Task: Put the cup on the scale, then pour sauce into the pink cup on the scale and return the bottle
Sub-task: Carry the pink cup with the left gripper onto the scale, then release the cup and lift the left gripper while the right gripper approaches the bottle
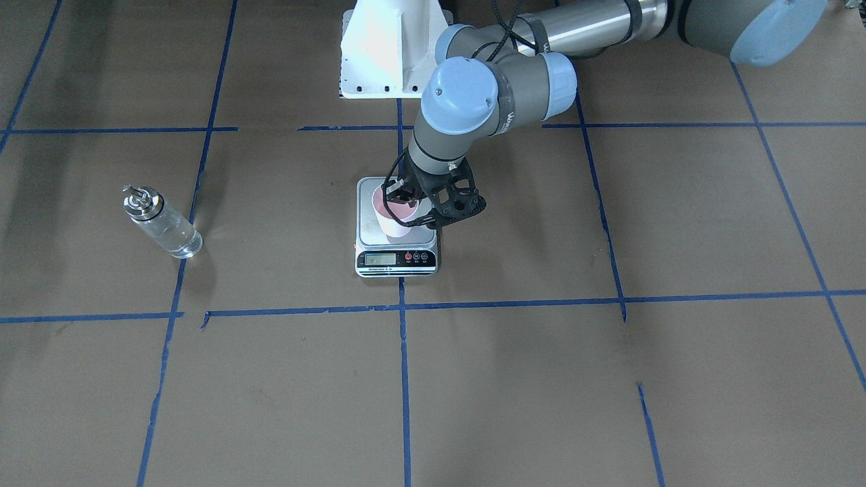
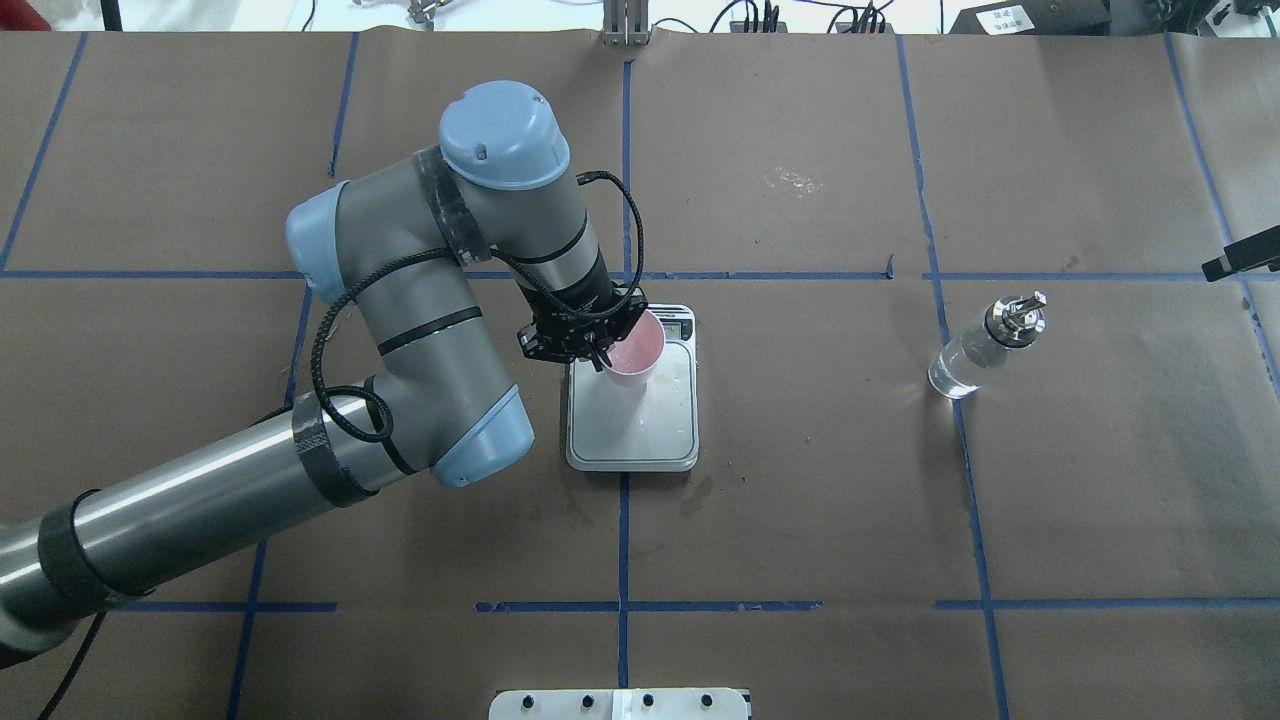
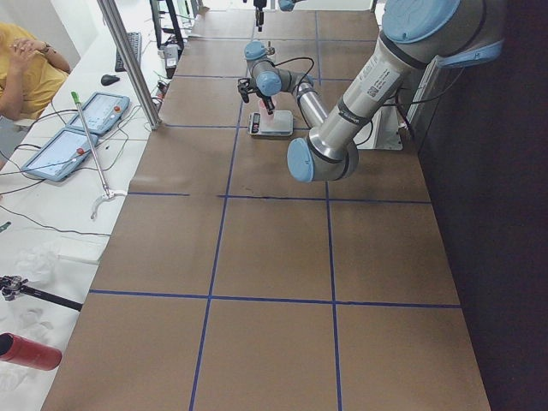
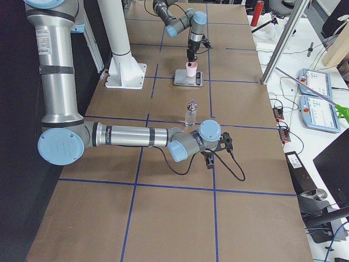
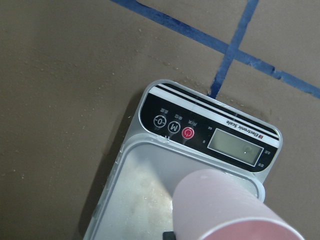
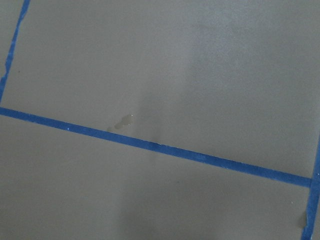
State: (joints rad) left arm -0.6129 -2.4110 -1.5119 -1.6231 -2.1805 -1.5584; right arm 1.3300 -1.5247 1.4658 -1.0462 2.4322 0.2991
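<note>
I had the left gripper (image 1: pixel 418 208) pinching the cup (image 1: pixel 394 224) by its rim, one finger inside, to seat it on the scale (image 1: pixel 369 231) platform. The bottle (image 1: pixel 162 222) stood well apart. The right gripper (image 4: pixel 218 146) was open.

Brown paper table cover (image 2: pixel 800 480), gridded with blue tape (image 2: pixel 622 540) — small pale stain (image 6: pixel 122 121) beside one line. White mounting pedestal (image 1: pixel 379 54). Side bench (image 3: pixel 51 231): two tablets (image 3: pixel 58 152), person in yellow (image 3: pixel 24 77).

Robotics lab: tape-gridded table (image 2: pixel 800 480), operator tablets (image 3: pixel 96 111).
</note>
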